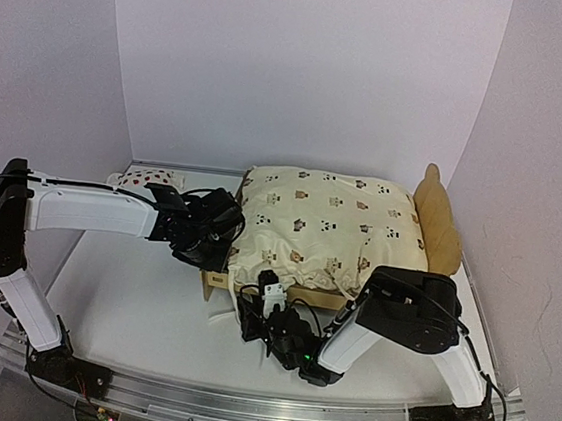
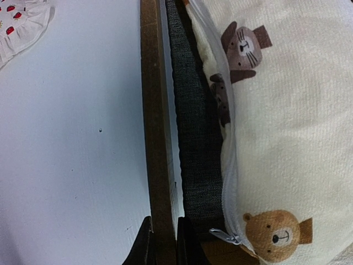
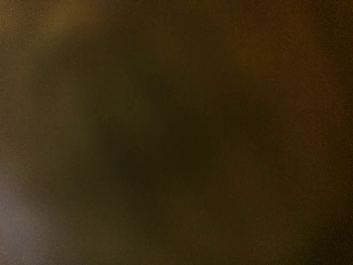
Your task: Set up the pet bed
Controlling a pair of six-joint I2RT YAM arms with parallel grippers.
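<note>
Pet bed (image 1: pixel 436 227) stands on the bench (image 1: pixel 141 296), right of the middle, its long side running across the view from above. We see a light plywood frame with a rounded headboard (image 1: pixel 432 191) at the right end, a low rail (image 2: pixel 156 121) at the left end, and grey felt (image 2: pixel 193 143) just inside that rail. One cream cover (image 1: pixel 325 225), printed with little bears and other animals, lies over the bed and hides most of the base. Its white zipper (image 2: pixel 227 236) runs beside the felt.

We count one bed, one cover, one pillow (image 1: pixel 147 178) and two hands. The pillow, white with red strawberries, lies on the bench left of the bed, apart from it.

Our left hand (image 2: pixel 164 244) is narrow, its fingers (image 2: pixel 144 249) pinching the rail from both sides. Our right hand (image 1: pixel 272 292) sits low at the bed's near side. Its wrist view is dark and blurred, so we cannot tell how wide it stands or whether it holds anything.
</note>
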